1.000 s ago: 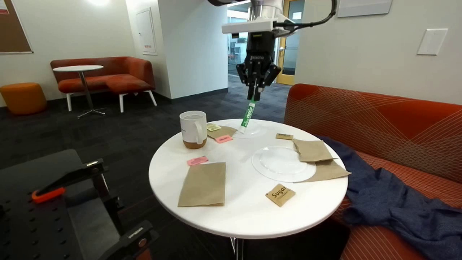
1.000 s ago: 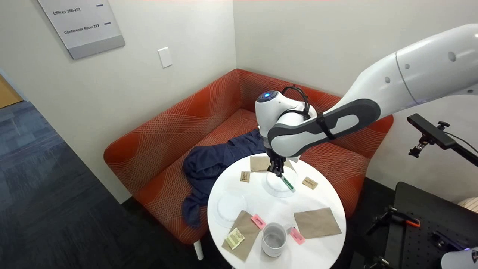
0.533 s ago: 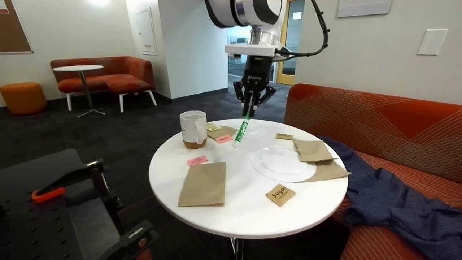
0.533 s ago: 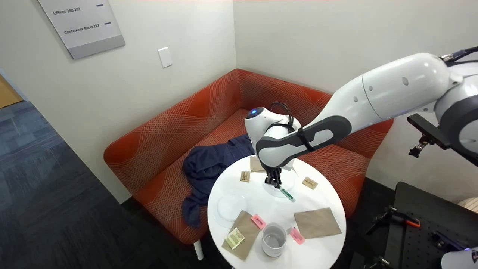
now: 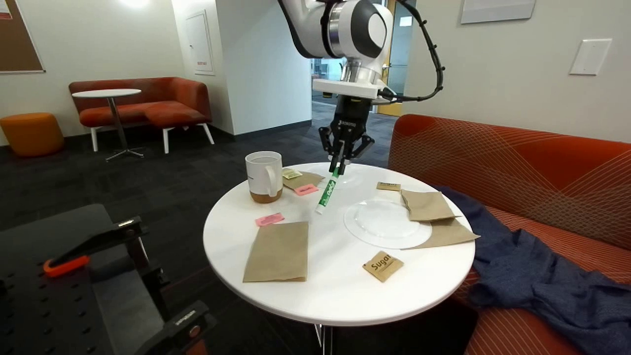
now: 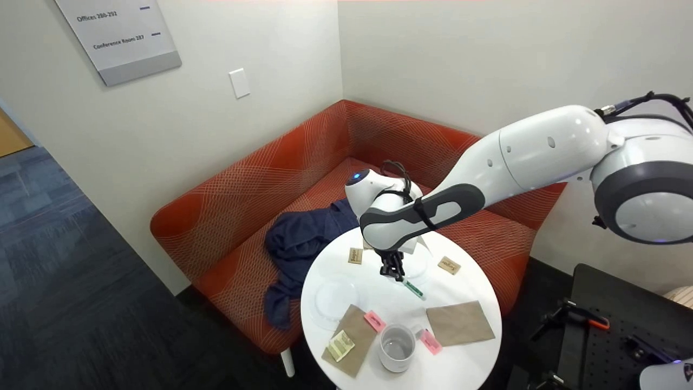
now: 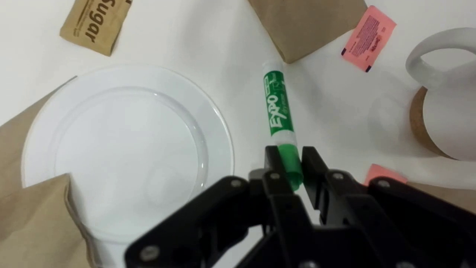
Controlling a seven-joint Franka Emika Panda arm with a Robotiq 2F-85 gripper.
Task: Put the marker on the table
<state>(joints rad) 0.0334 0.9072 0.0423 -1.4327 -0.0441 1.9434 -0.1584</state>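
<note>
- The gripper (image 7: 290,160) has its fingers squeezed nearly together, pinching the marker (image 7: 279,111) by its green cap.
- The marker slants over the white table (image 5: 340,301), well in from the edges; I can't tell whether its lower end touches the top.
- In an exterior view I see the mug (image 5: 259,175) near the table's back-left edge, a plate (image 5: 384,224) toward the right edge, and a sugar packet (image 5: 383,266) nearer the front edge.
</note>
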